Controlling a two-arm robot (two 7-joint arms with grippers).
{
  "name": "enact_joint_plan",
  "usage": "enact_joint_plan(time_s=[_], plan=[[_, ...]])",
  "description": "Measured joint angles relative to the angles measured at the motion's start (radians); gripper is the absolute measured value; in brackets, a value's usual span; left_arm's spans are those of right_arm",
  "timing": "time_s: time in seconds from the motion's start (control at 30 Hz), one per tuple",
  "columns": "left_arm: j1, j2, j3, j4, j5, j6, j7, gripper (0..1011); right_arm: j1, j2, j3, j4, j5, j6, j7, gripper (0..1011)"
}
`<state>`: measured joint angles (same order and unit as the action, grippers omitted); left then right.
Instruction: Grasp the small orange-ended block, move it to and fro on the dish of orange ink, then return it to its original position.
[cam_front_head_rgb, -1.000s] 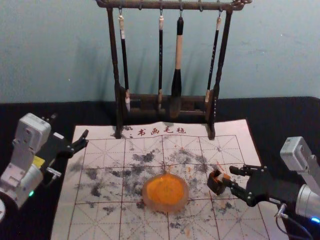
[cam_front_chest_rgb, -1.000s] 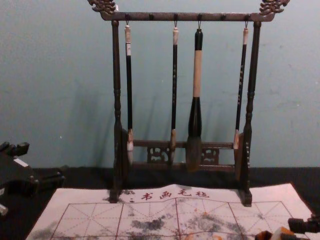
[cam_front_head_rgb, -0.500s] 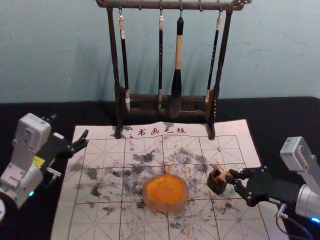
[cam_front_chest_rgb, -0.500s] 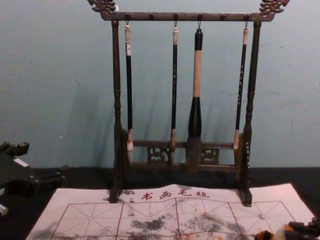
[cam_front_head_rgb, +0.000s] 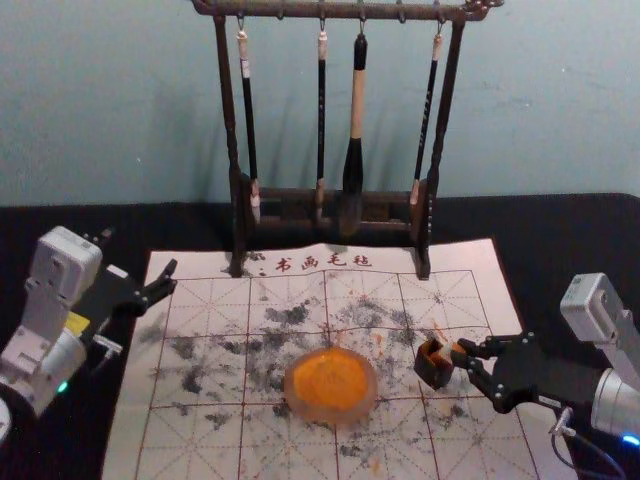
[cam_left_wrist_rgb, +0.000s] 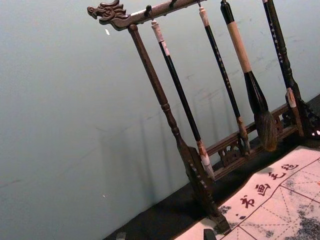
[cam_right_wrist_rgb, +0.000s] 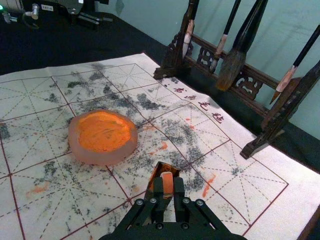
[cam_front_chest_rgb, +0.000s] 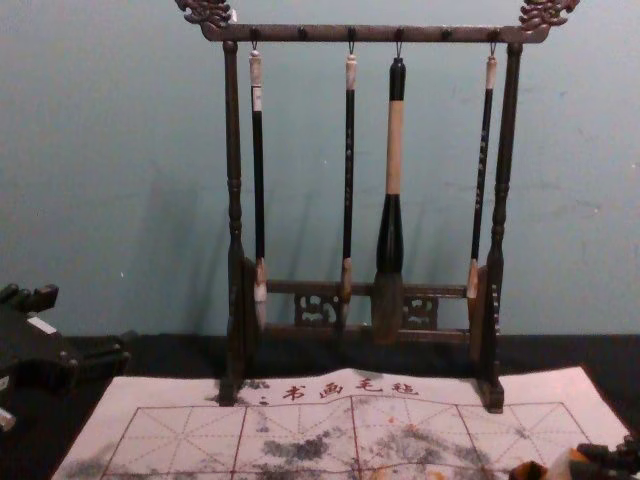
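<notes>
Right now, the right gripper has its fingers closed around the small orange-ended block — that much is plain in the right wrist view. The block is at the small dark box, which stands on the white mat with its opening up; whether the block's far end is inside the box or just over its rim, I can't quite tell. The dish of orange ink lies beside the box, toward the robot's left, apart from block and gripper. The left gripper is parked off the mat's left side, its fingers spread wide. Behind everything — the dark wooden rack, with four brushes hanging from it.
</notes>
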<state>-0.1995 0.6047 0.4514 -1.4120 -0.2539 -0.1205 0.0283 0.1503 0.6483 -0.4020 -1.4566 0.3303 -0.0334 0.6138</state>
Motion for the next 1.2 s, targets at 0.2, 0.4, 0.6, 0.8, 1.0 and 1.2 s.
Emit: enact_joint_plan(time_s=[0.2, 0.4, 0.6, 0.8, 1.0, 1.2], plan=[[0.0, 0.0, 0.0, 0.0, 0.0, 0.0, 0.0, 1001, 0.0, 0.0, 0.0, 0.0, 0.0, 0.0, 0.0, 88], [0.0, 0.0, 0.0, 0.0, 0.0, 0.0, 0.0, 1001, 0.0, 0.0, 0.0, 0.0, 0.0, 0.0, 0.0, 88], [0.0, 0.0, 0.0, 0.0, 0.0, 0.0, 0.0, 1001, 0.0, 0.0, -0.001, 0.0, 0.0, 0.0, 0.001, 88], [0.0, 0.0, 0.0, 0.0, 0.0, 0.0, 0.0, 1001, 0.007, 0.001, -0.008, 0.0, 0.0, 0.002, 0.012, 88], [0.0, 0.0, 0.0, 0.0, 0.0, 0.0, 0.0, 1002, 0.014, 0.002, -0.014, 0.0, 0.001, 0.008, 0.018, 88], [0.0, 0.0, 0.0, 0.0, 0.0, 0.0, 0.0, 1001, 0.015, 0.005, -0.015, -0.005, 0.004, 0.018, 0.018, 88]])
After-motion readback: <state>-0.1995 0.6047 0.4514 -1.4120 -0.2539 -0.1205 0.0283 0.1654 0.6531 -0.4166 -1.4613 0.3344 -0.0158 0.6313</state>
